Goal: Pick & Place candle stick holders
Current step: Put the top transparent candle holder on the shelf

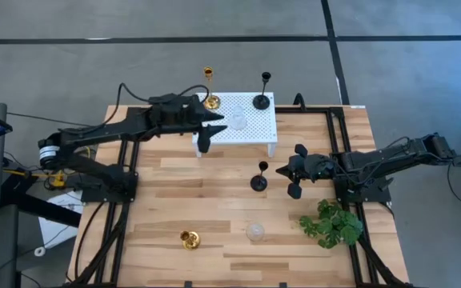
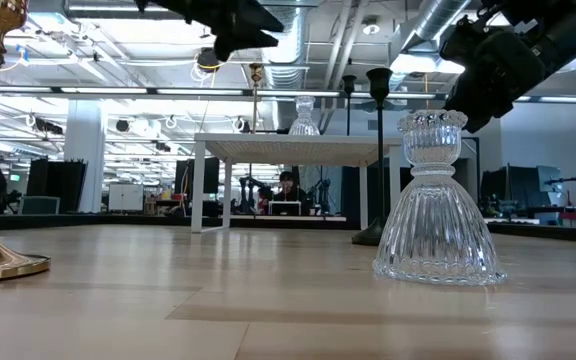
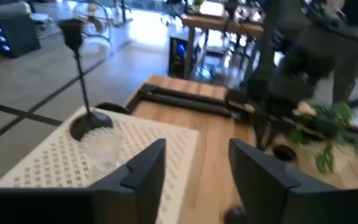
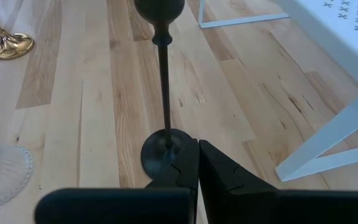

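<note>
The left end effector, fingers spread and empty, hovers over the white platform just beside the upright clear glass holder. The right end effector, pressed together, sits just beside the upright black holder on the surface.

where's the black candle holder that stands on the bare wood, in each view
High view: black holder mid-table, just left of the right gripper.
Low view: right of centre, tall stem behind the glass holder.
Left wrist view: cannot tell.
Right wrist view: centre, base by the gripper.
Shared landmark: white platform.
</note>
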Tool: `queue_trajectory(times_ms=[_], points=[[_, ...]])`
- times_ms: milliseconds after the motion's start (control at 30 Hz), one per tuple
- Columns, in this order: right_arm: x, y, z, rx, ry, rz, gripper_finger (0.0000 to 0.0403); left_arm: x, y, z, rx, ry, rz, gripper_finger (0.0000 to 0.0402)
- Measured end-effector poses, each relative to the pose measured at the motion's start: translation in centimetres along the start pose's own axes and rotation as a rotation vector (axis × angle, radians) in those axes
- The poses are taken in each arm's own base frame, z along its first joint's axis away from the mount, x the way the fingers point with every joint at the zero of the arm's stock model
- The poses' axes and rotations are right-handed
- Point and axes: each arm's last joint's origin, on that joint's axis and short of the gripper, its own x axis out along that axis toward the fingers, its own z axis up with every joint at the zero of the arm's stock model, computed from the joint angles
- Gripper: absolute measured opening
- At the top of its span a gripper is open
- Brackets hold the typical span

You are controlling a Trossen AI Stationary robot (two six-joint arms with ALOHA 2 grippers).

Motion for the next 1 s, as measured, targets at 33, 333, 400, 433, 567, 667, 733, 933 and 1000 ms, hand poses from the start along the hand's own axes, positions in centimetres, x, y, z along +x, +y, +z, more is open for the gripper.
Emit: queue_trajectory(times_ms=[33, 333, 400, 433, 567, 667, 733, 933, 1000], points=[[0.0, 0.0, 0.0, 0.000, 0.000, 0.000, 0.0000, -0.2, -0.3, 0.0, 0.019, 0.014, -0.010, 0.0159], [0.0, 0.0, 0.1, 0.002, -0.007, 0.004, 0.0000, -1.8, -2.2, -0.3, 0.115, 0.091, -0.097, 0.0022], [0.0, 0.0, 0.1, 0.003, -0.010, 0.004, 0.0000, -2.2, -2.7, -0.5, 0.128, 0.118, -0.132, 0.0007], [0.0, 0.0, 0.1, 0.003, -0.009, 0.004, 0.0000, -2.5, -2.9, -0.5, 0.130, 0.122, -0.147, 0.0006], [0.0, 0.0, 0.1, 0.000, -0.008, 0.003, 0.0000, -3.8, -3.7, -0.3, 0.137, 0.132, -0.188, 0.0007], [0.0, 0.0, 0.1, -0.007, -0.008, 0.003, 0.0000, -5.0, -4.0, -0.7, 0.154, 0.116, -0.207, 0.0004], [0.0, 0.0, 0.1, -0.007, -0.008, 0.003, 0.0000, -5.8, -4.1, -1.5, 0.166, 0.100, -0.215, 0.0004], [0.0, 0.0, 0.1, -0.006, -0.014, 0.004, 0.0000, -7.7, -3.9, -5.1, 0.163, 0.041, -0.211, 0.0004], [0.0, 0.0, 0.1, -0.005, -0.015, 0.004, 0.0000, -8.4, -3.8, -6.5, 0.166, 0.018, -0.210, 0.0004]])
